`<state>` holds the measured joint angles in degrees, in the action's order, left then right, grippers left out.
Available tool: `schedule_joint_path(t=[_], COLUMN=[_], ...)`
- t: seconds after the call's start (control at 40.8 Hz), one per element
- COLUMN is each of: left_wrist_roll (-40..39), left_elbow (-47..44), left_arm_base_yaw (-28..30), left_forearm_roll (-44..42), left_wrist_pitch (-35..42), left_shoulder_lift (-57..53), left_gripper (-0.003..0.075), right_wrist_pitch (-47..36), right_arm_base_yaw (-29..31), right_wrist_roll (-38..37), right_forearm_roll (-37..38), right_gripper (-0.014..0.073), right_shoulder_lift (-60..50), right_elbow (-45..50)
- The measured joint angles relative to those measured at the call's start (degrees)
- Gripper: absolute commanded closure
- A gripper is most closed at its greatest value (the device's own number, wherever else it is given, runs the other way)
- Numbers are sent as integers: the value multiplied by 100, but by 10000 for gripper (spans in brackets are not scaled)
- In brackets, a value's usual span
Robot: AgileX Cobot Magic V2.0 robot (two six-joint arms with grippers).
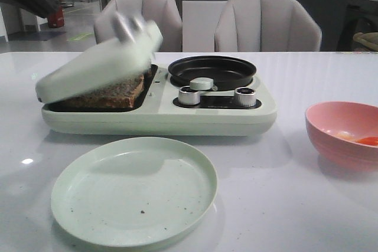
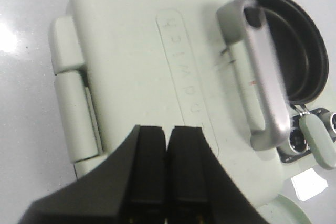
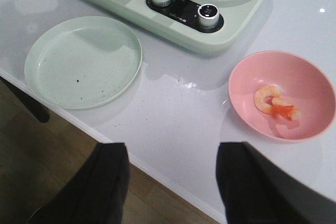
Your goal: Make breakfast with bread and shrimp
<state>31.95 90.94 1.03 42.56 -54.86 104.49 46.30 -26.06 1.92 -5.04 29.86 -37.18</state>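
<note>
Nearest me sits the green plate (image 1: 134,192), bare; the pink bowl (image 1: 342,134) holds shrimp (image 3: 276,104). Bread (image 1: 109,94) lies under the tilted lid (image 1: 94,66). My left hand (image 2: 167,166) is clenched, right hand (image 3: 173,182) released.

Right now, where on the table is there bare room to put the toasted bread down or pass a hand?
The green plate is empty, apart from crumbs. Bare tabletop lies between it and the pink bowl, which holds the shrimp. Crowded: the breakfast maker, its lid half down over the bread, beside its black pan.
</note>
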Motion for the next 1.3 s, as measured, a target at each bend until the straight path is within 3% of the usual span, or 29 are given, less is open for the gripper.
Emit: schedule_joint_path(t=[0.661,0.931,1.298], left_wrist_roll=[34,-833,-988], left_elbow=[-3368,-4705,-5710], left_arm_base_yaw=[-1938,-2067,-2072], left_forearm_roll=[-1158,-1960,-2037], left_wrist_pitch=[1589,1702,1618], left_shoulder_lift=[-3280,-5006,-6653], left_gripper=[617,617,619], right_wrist_pitch=[0,0,0], right_arm_base_yaw=[0,0,0], right_wrist_roll=[0,0,0], right_forearm_roll=[0,0,-10], right_gripper=[111,111,111], right_shoulder_lift=[0,0,0], right_elbow=[0,0,0])
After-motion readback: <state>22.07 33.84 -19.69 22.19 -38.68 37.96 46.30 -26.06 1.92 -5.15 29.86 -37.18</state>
